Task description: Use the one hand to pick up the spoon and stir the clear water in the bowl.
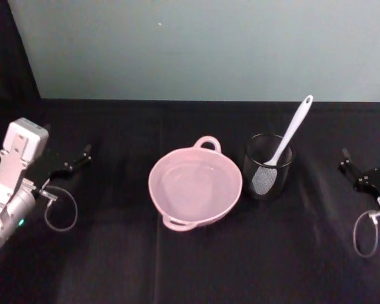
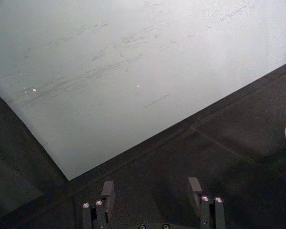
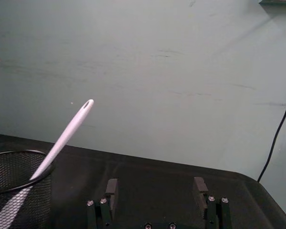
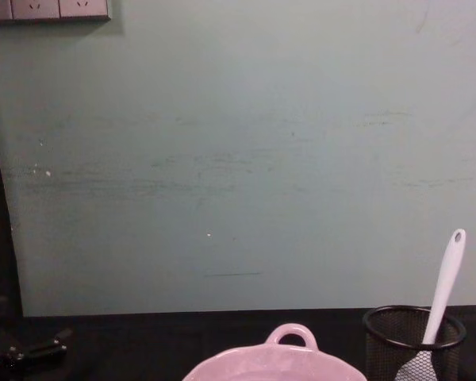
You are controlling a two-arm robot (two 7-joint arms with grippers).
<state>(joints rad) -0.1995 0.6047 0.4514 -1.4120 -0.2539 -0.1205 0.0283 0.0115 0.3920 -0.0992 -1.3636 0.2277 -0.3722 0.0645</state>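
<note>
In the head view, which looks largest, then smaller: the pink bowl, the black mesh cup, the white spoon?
1. pink bowl, clearly widest.
2. white spoon and black mesh cup: unsure; spoon is longer, cup is bulkier.

A black wire-mesh cup (image 1: 268, 166) stands right of centre in the head view, upright on the black tablecloth (image 1: 190, 266) that covers the lower two thirds of that frame. In the chest view the cup sits in the lower right corner, its round rim dark against the wall. A pale green wall (image 4: 238, 159) fills the upper part of the frame, marked with faint scuffs. White wall sockets (image 4: 47, 9) line the upper left corner. A black cable (image 3: 276, 133) hangs down the right edge of the right wrist view.
</note>
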